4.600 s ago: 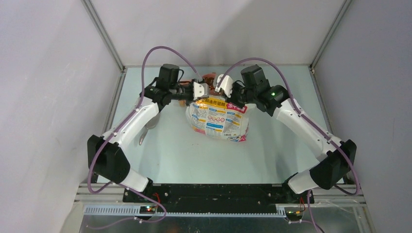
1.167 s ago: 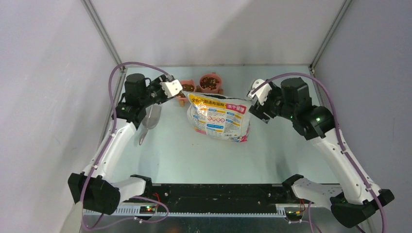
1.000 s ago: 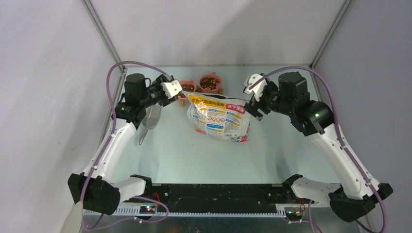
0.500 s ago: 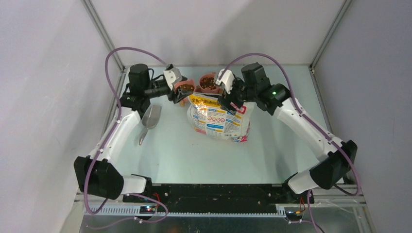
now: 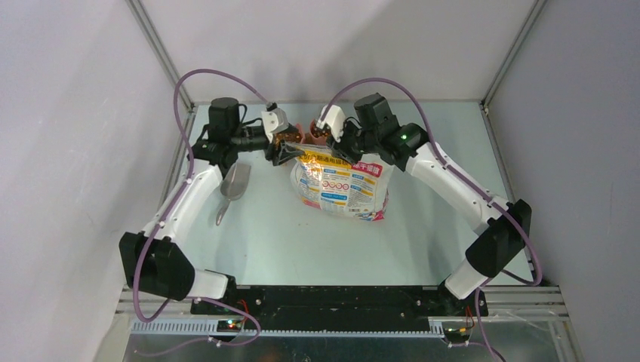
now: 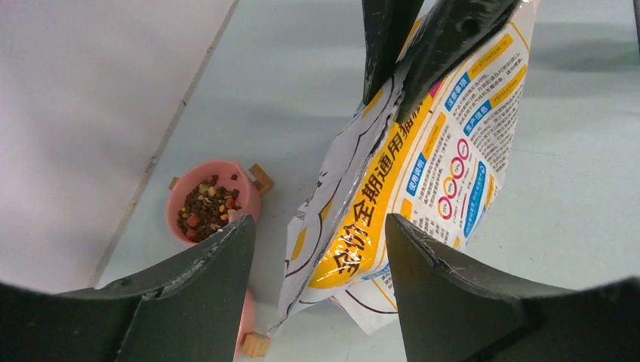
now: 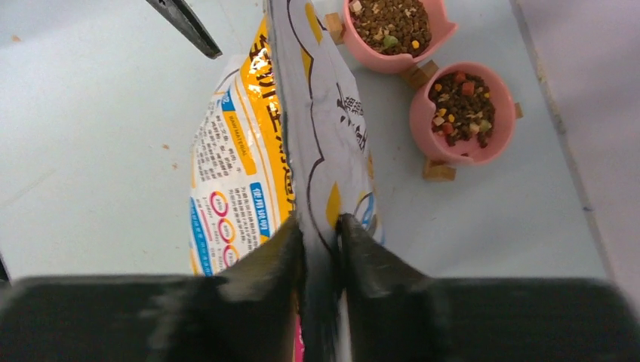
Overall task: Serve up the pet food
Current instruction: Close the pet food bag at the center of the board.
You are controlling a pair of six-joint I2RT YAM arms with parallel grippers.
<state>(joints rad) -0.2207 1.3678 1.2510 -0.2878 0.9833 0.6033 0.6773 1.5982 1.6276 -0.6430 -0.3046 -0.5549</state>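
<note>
The pet food (image 7: 390,21) fills two pink bowls (image 7: 494,121) behind the printed bag (image 5: 340,185); one bowl's kibble (image 6: 202,210) also shows in the left wrist view. My right gripper (image 7: 321,230) is shut on the bag's top edge (image 7: 306,113), pinching the flattened film upright. In the top view the right gripper (image 5: 341,147) sits at the middle of the bag's top. My left gripper (image 6: 318,226) stands open with the bag's left top corner (image 6: 355,226) between its fingers, not clamped. From above, the left gripper (image 5: 281,153) is at that corner.
A grey metal scoop (image 5: 232,187) lies on the table left of the bag, under the left forearm. Small wooden blocks (image 7: 438,170) sit by the bowls. The back wall runs close behind the bowls.
The right gripper swung left onto the bag's top edge and closed on it. The left gripper moved right, from beside the bowls to the bag's left corner, opening.
</note>
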